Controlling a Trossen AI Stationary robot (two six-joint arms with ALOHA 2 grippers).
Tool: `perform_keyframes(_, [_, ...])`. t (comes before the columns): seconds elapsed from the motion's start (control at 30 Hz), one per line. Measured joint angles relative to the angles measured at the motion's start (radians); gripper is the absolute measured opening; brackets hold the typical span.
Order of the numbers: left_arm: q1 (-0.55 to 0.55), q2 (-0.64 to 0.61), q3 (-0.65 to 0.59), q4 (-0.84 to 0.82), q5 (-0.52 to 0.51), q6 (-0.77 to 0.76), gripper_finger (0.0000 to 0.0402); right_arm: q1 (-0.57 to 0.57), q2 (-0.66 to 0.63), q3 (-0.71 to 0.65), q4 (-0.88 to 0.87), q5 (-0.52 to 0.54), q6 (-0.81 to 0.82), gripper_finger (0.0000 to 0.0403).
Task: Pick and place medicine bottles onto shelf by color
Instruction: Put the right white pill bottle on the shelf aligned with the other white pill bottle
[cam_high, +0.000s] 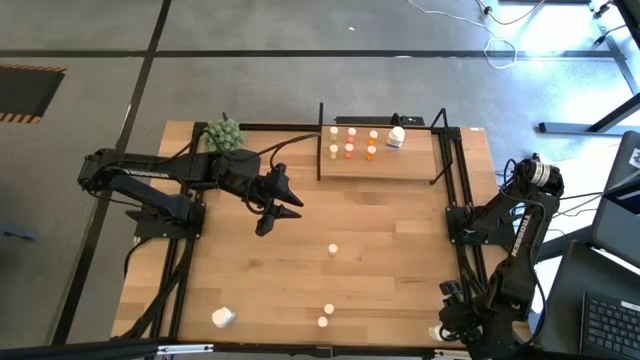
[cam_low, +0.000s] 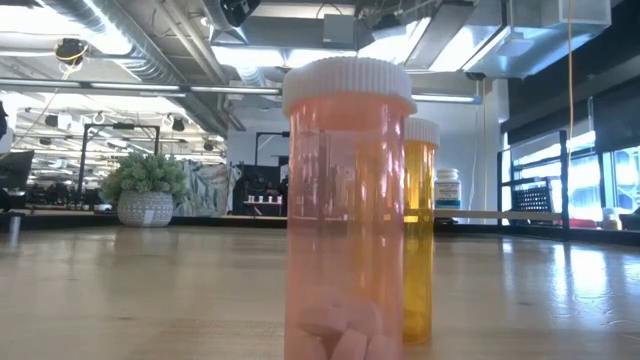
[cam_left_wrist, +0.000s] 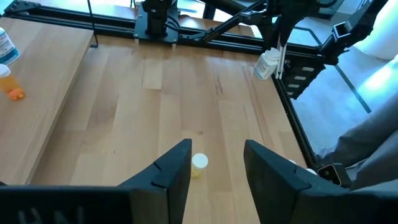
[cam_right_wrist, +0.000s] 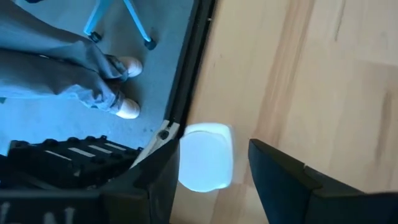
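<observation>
The left gripper (cam_high: 290, 207) is being held above the middle of the desk (cam_high: 400, 260), and its fingers (cam_left_wrist: 171, 171) are standing moderately apart with nothing between them. In the left wrist view a small white-capped bottle (cam_left_wrist: 199, 163) is being seen on the wood just beyond the gap between them, not touched. The right gripper (cam_right_wrist: 211, 177) is being kept low at the front right corner of the desk; its fingers are parted too, and a large white bottle (cam_right_wrist: 207, 155) is lying at the desk edge just in front of them, not gripped. The shelf (cam_high: 380, 165) is standing at the far edge of the desk, and several small bottles (cam_high: 350, 142) with white tops and yellowish, pinkish and orange bodies are being kept on it in rows, with a bigger white bottle (cam_high: 396, 137) beside them. Three small bottles are resting loose on the desk in the centre and front, and a white one (cam_high: 222, 318) is lying at the front left. A green plant ball (cam_high: 224, 134) is sitting at the far left.
</observation>
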Motion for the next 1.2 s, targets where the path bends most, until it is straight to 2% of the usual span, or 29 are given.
perform_keyframes(0.4, [0.0,0.0,0.0,0.0,0.0,0.0,0.0141,0.0,0.0,0.0,0.015,-0.018,0.045,0.0202])
perform_keyframes(0.67, [0.0,0.0,0.0,0.0,0.0,0.0,0.0141,0.001,0.018,0.0,0.002,-0.027,0.041,0.0284])
perform_keyframes(0.77, [0.0,0.0,0.0,0.0,0.0,0.0,0.0141,0.001,0.03,0.0,0.003,-0.03,0.041,0.0303])
perform_keyframes(1.2, [0.0,0.0,0.0,0.0,0.0,0.0,0.0141,0.001,0.035,0.0,0.016,-0.21,-0.019,0.0309])
